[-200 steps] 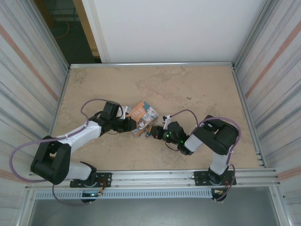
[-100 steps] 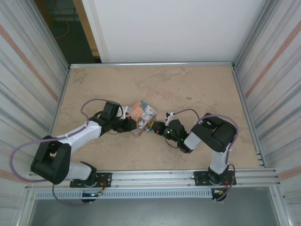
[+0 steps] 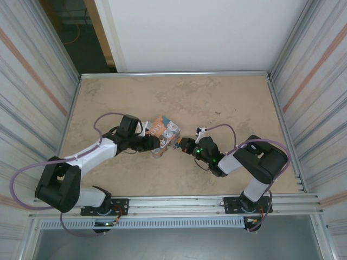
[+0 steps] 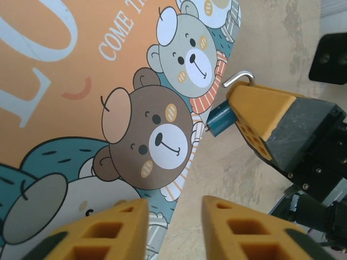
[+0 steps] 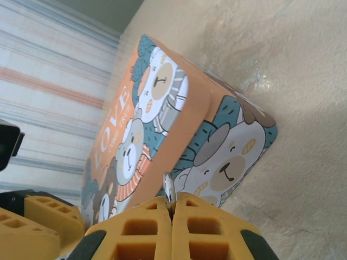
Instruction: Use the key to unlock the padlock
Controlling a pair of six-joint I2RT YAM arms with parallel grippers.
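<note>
The right hand is pressed together on the silvery shackle of the padlock, whose blue body sits just beside the orange box, at its 4 o'clock corner. The left hand is at the box's 8 o'clock, fingers apart, over the counter

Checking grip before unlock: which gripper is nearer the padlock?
Right. Right gripper is clamped on the padlock beside the box; left gripper sits apart, jaws at the box's edge.
</note>
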